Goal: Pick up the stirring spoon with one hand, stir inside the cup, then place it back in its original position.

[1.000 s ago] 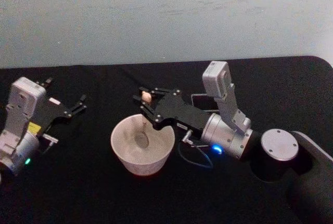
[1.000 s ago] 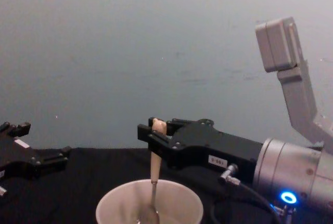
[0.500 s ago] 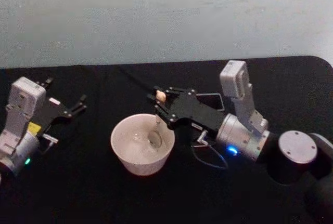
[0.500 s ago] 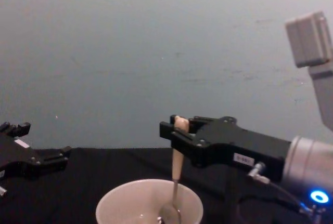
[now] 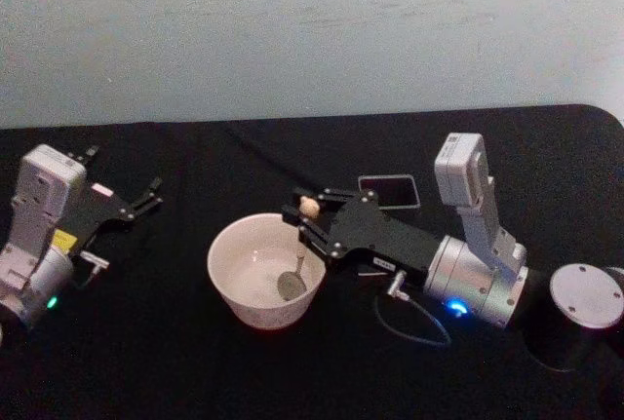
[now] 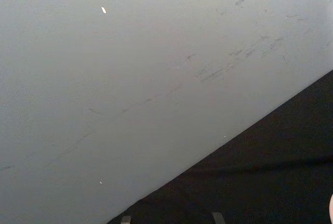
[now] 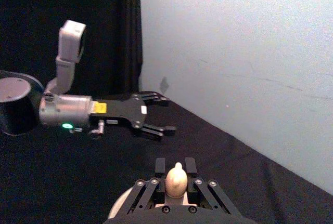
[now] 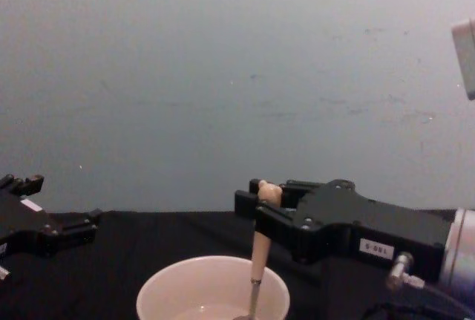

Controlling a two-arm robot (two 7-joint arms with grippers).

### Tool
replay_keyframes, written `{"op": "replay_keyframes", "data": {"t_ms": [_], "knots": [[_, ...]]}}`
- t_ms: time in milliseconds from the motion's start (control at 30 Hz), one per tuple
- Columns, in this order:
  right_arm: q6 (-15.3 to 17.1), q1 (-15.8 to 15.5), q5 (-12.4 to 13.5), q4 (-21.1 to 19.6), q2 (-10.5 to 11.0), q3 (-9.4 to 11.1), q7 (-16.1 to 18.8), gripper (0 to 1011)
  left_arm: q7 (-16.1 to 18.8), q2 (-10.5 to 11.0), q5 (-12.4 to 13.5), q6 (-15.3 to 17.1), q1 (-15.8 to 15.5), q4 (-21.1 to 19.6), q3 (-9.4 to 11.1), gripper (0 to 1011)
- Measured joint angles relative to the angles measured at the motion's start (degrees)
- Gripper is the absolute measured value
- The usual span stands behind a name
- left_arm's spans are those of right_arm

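The cream-white cup (image 5: pixel 244 284) sits on the black table in front of me, also seen low in the chest view as the cup (image 8: pixel 193 283). The stirring spoon (image 5: pixel 294 279) stands in it, metal bowl down near the cup's right inner wall, its beige handle (image 8: pixel 260 249) upright. My right gripper (image 5: pixel 310 210) is shut on the knobby handle top, seen as the gripper (image 8: pixel 266 195) and from the wrist as the gripper (image 7: pixel 176 180). The left gripper (image 5: pixel 146 196) rests open at the table's left, away from the cup.
A dark grey square-sided holder (image 5: pixel 388 190) stands behind the right gripper. The table's back edge meets a pale wall. The right arm's round joint (image 5: pixel 586 295) sits at the right. Bare black tabletop lies between the left gripper and the cup.
The right gripper has carried the spoon from the cup's middle toward its right and front side. The arm body shifted right, uncovering the dark holder. The left arm stayed still.
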Motion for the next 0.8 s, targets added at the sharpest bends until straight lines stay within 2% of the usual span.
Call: {"op": "replay_keyframes", "data": {"t_ms": [200,367,567,800], "knots": [[0.4,-0.2,0.9,-0.7,-0.5,-0.9,0.3,211,0.0,0.0,0.0,0.0,0.0,0.0,0.0,1001],[0.6,0.7,0.9,0.2,-2.0,-1.7,-0.5,211,0.0,0.0,0.0,0.0,0.0,0.0,0.0,1001],[-0.1,2.9,-0.6,4.2,-5.0,-2.8,-2.2,211,0.0,0.0,0.0,0.0,0.0,0.0,0.0,1001],[-1.2,4.8,-1.6,7.4,-7.2,-2.6,-3.4,211,0.0,0.0,0.0,0.0,0.0,0.0,0.0,1001]]}}
